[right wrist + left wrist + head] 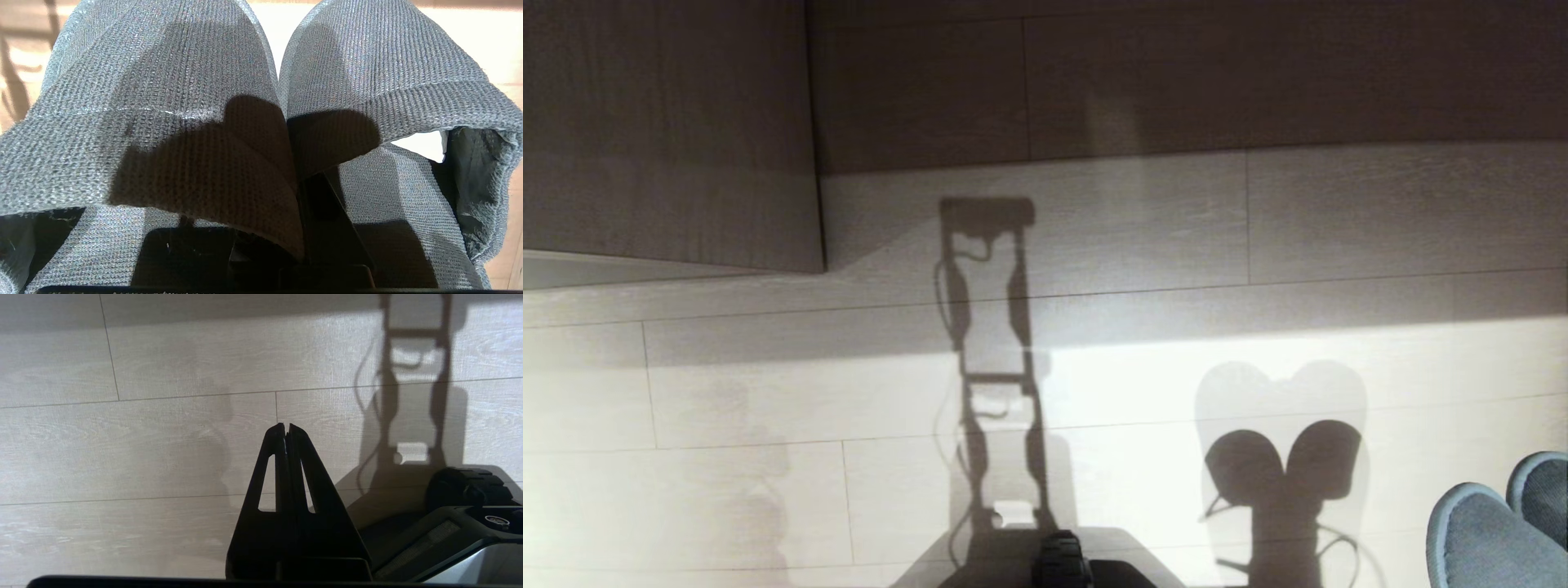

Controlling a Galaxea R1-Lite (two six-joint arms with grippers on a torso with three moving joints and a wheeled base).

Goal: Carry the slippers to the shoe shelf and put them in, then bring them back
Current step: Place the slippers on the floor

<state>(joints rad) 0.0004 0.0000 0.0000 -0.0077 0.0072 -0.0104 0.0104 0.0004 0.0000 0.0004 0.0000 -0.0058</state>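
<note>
The two grey-blue fabric slippers fill the right wrist view, toes side by side. My right gripper is shut on their inner edges where the two meet. One black finger shows inside the opening of one slipper; the other finger is hidden under the fabric. In the head view the slippers' toes hang above the floor at the bottom right, casting a double rounded shadow. My left gripper hangs over bare floor, shut with nothing in it. The shoe shelf's compartment is out of view.
Pale wood-grain floor planks stretch ahead. A brown wood-grain cabinet panel stands at the upper left, its corner jutting out. My black base sits at the bottom centre, with my own shadow on the floor.
</note>
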